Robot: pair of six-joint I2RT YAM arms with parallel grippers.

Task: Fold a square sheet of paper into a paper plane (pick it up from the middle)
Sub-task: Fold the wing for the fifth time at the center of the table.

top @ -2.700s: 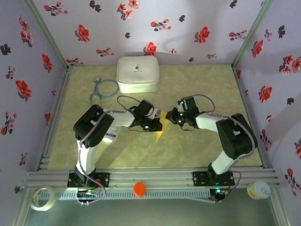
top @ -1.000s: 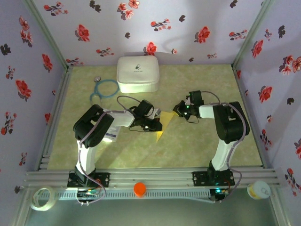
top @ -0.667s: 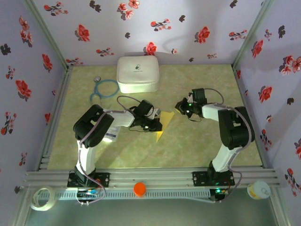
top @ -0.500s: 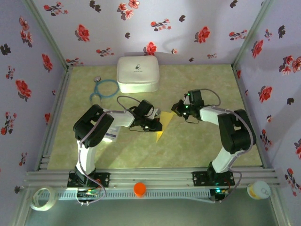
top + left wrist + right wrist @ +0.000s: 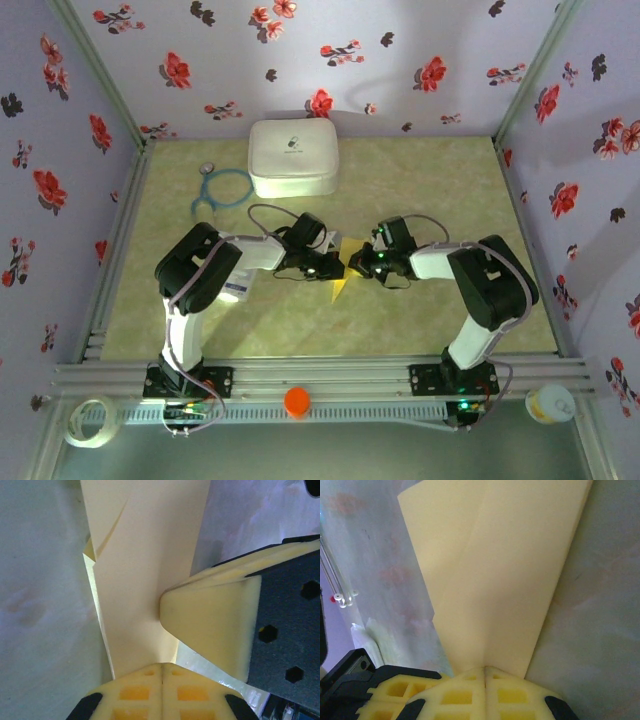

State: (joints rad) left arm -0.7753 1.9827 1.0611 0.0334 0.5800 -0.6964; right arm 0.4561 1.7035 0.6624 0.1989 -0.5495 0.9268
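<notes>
- Yellow pointed paper plane is pinched by both my left pincer and my right pincer.
- I'd press the crease evenly and avoid pulling the two grips apart.

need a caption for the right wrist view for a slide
Right gripper, fingers shut on the narrow end of a creased yellow paper over the green table.

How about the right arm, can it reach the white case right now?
Probably not yet: the right gripper is shut on the yellow paper, like the left gripper. Nothing else blocks the white case.
</notes>
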